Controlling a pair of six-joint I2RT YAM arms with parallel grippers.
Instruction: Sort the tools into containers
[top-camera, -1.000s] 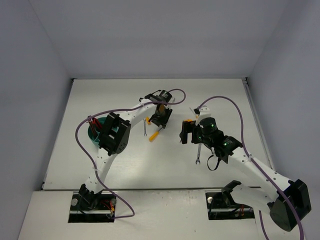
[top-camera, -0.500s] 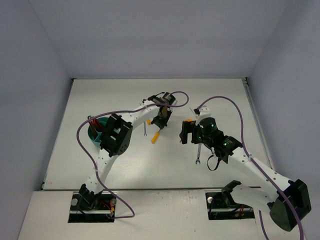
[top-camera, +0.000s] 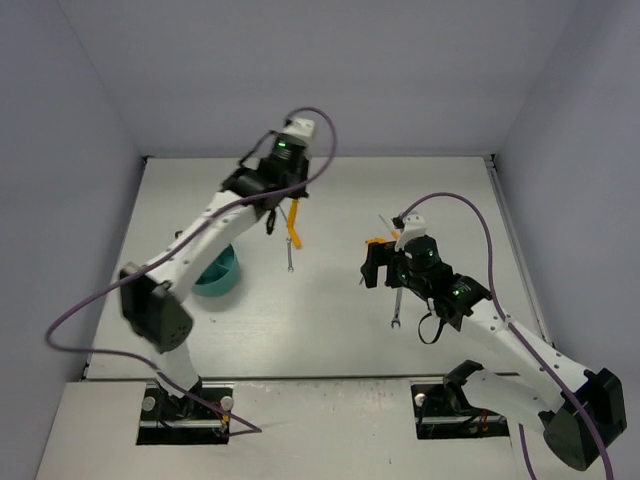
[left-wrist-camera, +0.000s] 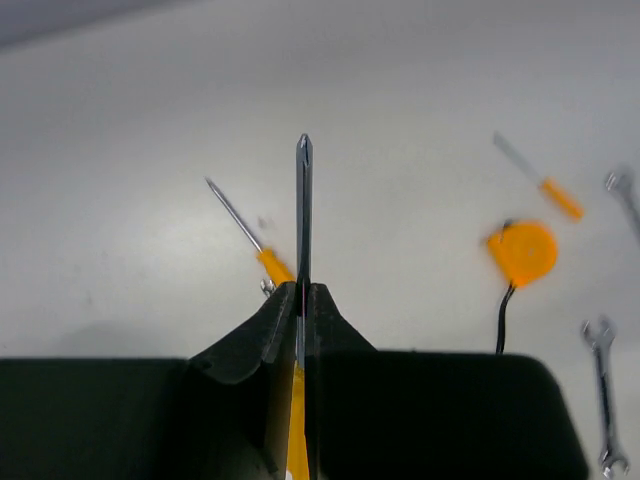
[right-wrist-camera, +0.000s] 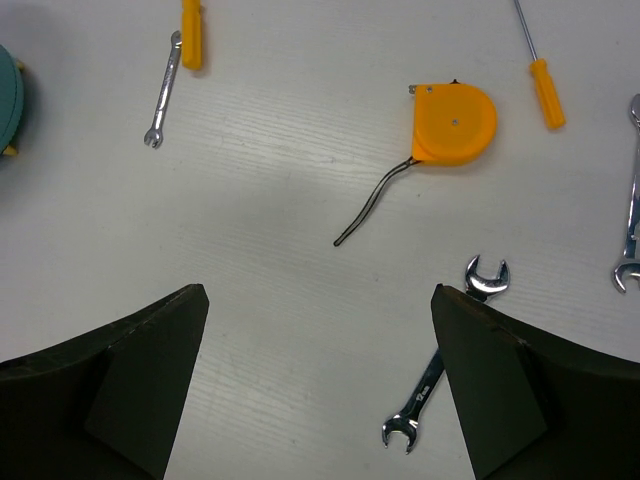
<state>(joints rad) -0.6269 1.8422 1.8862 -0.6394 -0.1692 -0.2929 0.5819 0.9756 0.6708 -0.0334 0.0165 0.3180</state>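
Note:
My left gripper (left-wrist-camera: 302, 290) is shut on an orange-handled screwdriver (left-wrist-camera: 304, 200), held high above the table with its tip pointing away; in the top view the gripper (top-camera: 271, 220) is back left of centre. The teal bowl (top-camera: 218, 272) sits at the left, partly under the left arm. Another orange screwdriver (top-camera: 293, 230) and a small wrench (top-camera: 290, 262) lie below the left gripper. My right gripper (right-wrist-camera: 320, 295) is open and empty, above bare table. An orange round tool (right-wrist-camera: 453, 122), a silver wrench (right-wrist-camera: 440, 365) and a third screwdriver (right-wrist-camera: 545, 88) lie near it.
Another wrench (right-wrist-camera: 630, 200) lies at the right edge of the right wrist view. The bowl's rim (right-wrist-camera: 8, 95) shows at that view's left edge. Grey walls close in the table on the left, back and right. A purple cable loops over each arm.
My left arm has lifted the screwdriver off the table and swung up and back to the left, uncovering the bowl's right side. The right arm has barely moved.

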